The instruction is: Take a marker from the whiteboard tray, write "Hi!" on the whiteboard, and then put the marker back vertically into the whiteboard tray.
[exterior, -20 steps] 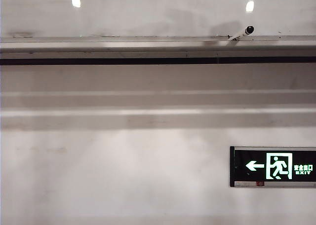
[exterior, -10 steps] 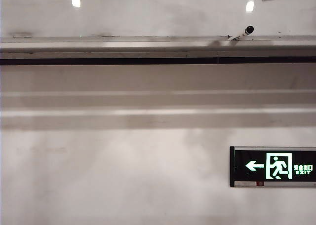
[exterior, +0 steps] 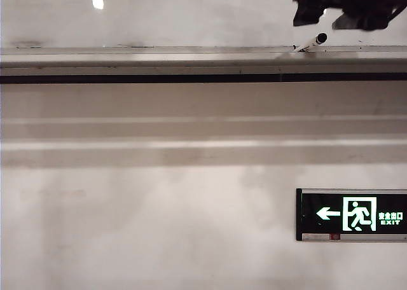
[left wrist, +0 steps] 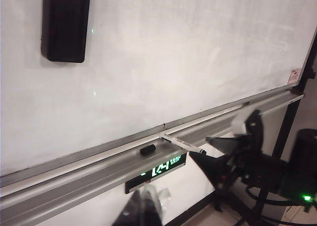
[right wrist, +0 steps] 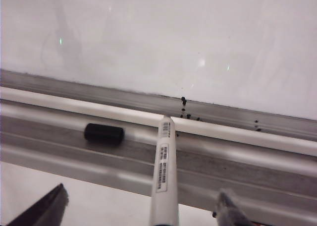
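The marker [exterior: 311,43] lies tilted across the whiteboard tray [exterior: 159,58], black-capped end jutting over the front edge. My right gripper [exterior: 321,21] hangs open just above it, in front of the whiteboard [exterior: 191,16]. In the right wrist view the white barrel [right wrist: 164,171] runs between the spread fingers [right wrist: 49,206], which stand clear of it on both sides. The left wrist view shows the marker [left wrist: 182,143] on the tray [left wrist: 99,171] with the right gripper [left wrist: 223,139] at its end. My left gripper [left wrist: 143,211] hangs back, higher than the tray, fingers together, holding nothing.
A small black cap-like piece [right wrist: 104,133] lies in the tray beside the marker. A black eraser [left wrist: 67,23] sticks to the whiteboard higher up. A lit green exit sign [exterior: 353,215] is on the wall below the tray. Dark specks [right wrist: 184,109] dot the tray's back rail.
The right gripper has come down into the exterior view from the top right and now hangs just above the marker. The marker and the tray have not moved.
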You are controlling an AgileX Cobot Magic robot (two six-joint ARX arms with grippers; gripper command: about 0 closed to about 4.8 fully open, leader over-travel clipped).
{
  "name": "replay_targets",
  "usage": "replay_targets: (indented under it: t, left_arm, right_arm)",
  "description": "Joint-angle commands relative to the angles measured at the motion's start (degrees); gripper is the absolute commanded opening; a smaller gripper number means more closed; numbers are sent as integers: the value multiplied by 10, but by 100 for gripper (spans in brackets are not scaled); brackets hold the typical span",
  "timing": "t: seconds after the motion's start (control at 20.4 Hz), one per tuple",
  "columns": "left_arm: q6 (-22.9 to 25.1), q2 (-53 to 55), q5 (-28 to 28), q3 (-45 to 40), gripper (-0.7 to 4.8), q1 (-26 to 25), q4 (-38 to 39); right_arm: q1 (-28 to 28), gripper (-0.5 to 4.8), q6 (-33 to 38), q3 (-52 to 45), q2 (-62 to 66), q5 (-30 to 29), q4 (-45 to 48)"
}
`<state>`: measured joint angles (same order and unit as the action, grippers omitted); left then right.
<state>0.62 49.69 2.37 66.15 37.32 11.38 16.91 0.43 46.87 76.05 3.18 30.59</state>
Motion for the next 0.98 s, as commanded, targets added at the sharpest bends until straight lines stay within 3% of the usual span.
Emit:
replay_targets:
  t: [0.05, 0.2, 0.34, 0.83, 0.98]
  left_arm:
    - [5, 0, 2, 2, -5, 0, -8]
    - [4, 0, 3, 2, -5, 0, -8]
    - [4, 0, 2, 2, -5, 0, -8]
    - [4, 0, 2, 2, -5, 0, -8]
    - [5, 0, 2, 2, -5, 0, -8]
  right_arm:
    - [0, 387, 0, 13, 23, -3, 17]
    - [-5, 385, 0, 14, 43, 0, 36]
    - [-8, 309, 0, 14, 52, 5, 40]
    - [-28, 304, 3, 14, 61, -14, 42]
    - [-28, 270, 11, 14, 66, -19, 48]
